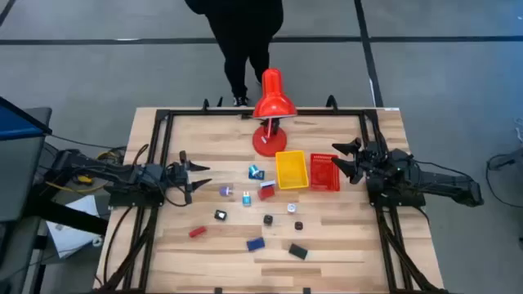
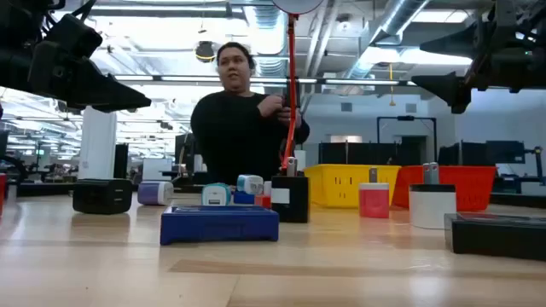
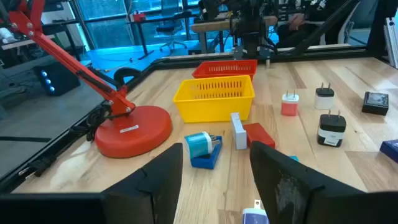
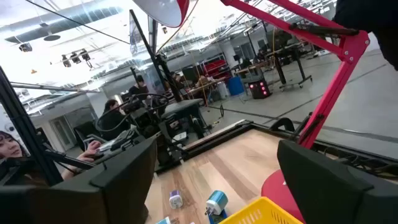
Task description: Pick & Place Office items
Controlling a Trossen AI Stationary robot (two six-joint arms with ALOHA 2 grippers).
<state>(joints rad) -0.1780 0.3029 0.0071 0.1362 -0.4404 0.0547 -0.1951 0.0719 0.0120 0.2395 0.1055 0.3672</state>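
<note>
Wooden table (image 1: 343, 237) holds the small office pieces (image 1: 260, 192), scattered between both arms in front of the yellow tray (image 1: 292, 170). Left gripper (image 1: 198, 175) hovers with fingers spread and empty. Right gripper (image 1: 339, 160) hangs spread wide beside the red tray (image 1: 324, 172).

no readable text, labels or numbers

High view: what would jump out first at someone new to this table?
The big red desk lamp at the table's far edge, a person standing just behind it. Next, the yellow tray and red tray side by side mid-table, with small office items scattered in front between the two raised arms.
</note>
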